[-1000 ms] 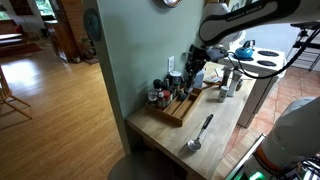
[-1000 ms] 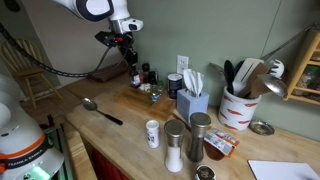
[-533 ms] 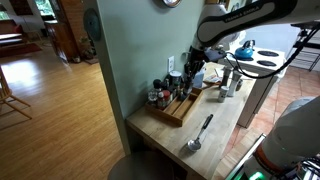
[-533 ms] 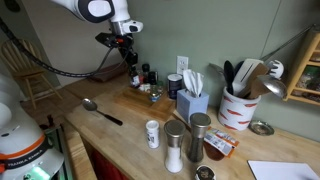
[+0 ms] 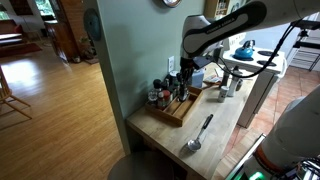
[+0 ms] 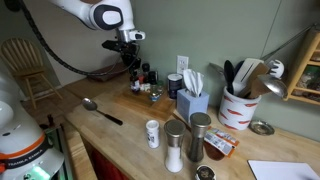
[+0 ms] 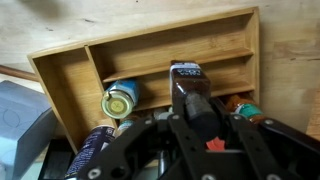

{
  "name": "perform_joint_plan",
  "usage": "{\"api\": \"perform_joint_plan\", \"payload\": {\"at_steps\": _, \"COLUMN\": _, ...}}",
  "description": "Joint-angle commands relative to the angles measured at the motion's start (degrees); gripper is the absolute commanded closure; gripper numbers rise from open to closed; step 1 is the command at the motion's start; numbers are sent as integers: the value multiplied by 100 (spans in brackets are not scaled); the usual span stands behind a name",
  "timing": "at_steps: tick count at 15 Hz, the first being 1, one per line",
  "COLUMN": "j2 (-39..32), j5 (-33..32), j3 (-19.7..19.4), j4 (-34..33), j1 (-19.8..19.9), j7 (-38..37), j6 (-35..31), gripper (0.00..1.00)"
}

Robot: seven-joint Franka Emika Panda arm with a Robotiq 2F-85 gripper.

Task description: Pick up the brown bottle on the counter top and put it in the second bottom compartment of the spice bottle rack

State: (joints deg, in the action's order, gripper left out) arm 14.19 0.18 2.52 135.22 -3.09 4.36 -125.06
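Presently the spice bottle rack (image 7: pixel 160 52) holds a jar (image 7: pixel 120 101).

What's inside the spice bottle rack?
One jar with a gold lid sits in a lower slot; the top long slot looks bare. The end effector hides the rack's near part.

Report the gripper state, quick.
The gripper is closed, holding the brown bottle over the rack.
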Motion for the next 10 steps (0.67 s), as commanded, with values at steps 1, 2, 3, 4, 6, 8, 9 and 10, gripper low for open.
{"api": "perform_joint_plan", "payload": {"at_steps": 1, "j2": -391, "j5": -275, "j3": 27, "j4": -275, "j1": 27, "j7": 5, "j6": -108, "gripper": 92}}
{"api": "perform_joint_plan", "payload": {"at_steps": 2, "j2": -467, "j5": -276, "j3": 14, "j4": -316, "j1": 24, "j7": 28, "j6": -155, "gripper": 92}}
{"api": "perform_joint_plan", "payload": {"at_steps": 3, "j2": -548, "j5": -286, "j3": 9, "j4": -356, "j1": 28, "j7": 11, "j6": -213, "gripper": 92}}
{"api": "perform_joint_plan", "payload": {"at_steps": 4, "j2": -615, "j5": -284, "j3": 3, "j4": -382, "j1": 31, "j7": 16, "j6": -276, "gripper": 92}}
{"api": "perform_joint_plan", "payload": {"at_steps": 6, "j2": -738, "j5": -286, "j3": -19, "j4": -424, "j1": 51, "j7": 12, "j6": -420, "gripper": 92}}
{"api": "perform_joint_plan", "payload": {"at_steps": 8, "j2": -860, "j5": -308, "j3": -40, "j4": -455, "j1": 75, "j7": 12, "j6": -543, "gripper": 92}}
{"api": "perform_joint_plan", "payload": {"at_steps": 9, "j2": -908, "j5": -321, "j3": -49, "j4": -461, "j1": 90, "j7": 1, "j6": -596, "gripper": 92}}
{"api": "perform_joint_plan", "payload": {"at_steps": 10, "j2": -954, "j5": -343, "j3": -56, "j4": -472, "j1": 105, "j7": 0, "j6": -619, "gripper": 92}}
